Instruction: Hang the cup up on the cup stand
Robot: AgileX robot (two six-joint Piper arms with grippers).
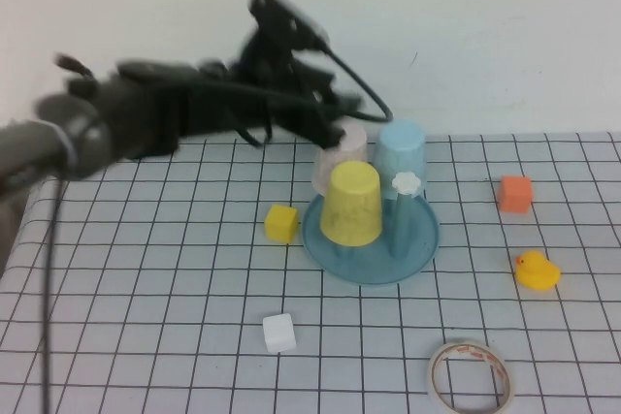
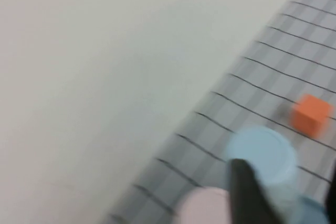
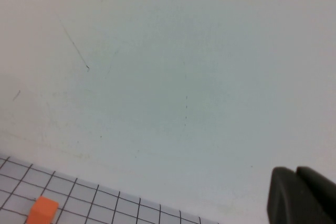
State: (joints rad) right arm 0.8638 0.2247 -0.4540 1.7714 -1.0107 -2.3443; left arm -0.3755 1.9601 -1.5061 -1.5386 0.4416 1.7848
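yellow cup (image 1: 351,203) sits upside down on cup stand (image 1: 420,239), near-left of pink & blue cups. left hand (image 1: 330,123) hovers above pink cup, empty, can't tell if open. right hand (image 3: 302,195) closed, off the worktop.

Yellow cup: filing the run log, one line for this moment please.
yellow cup: inverted on cup stand | left tool: above pink cup, empty | right tool: shut, away

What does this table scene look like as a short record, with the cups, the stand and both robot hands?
yellow cup: upside down on the cup stand
pink cup: upside down, behind the yellow one
blue cup: upside down, beside the pink one
free peg: one, white-tipped
left gripper: above the pink cup, holding nothing
right gripper: off to the side, jaws shut, facing the wall
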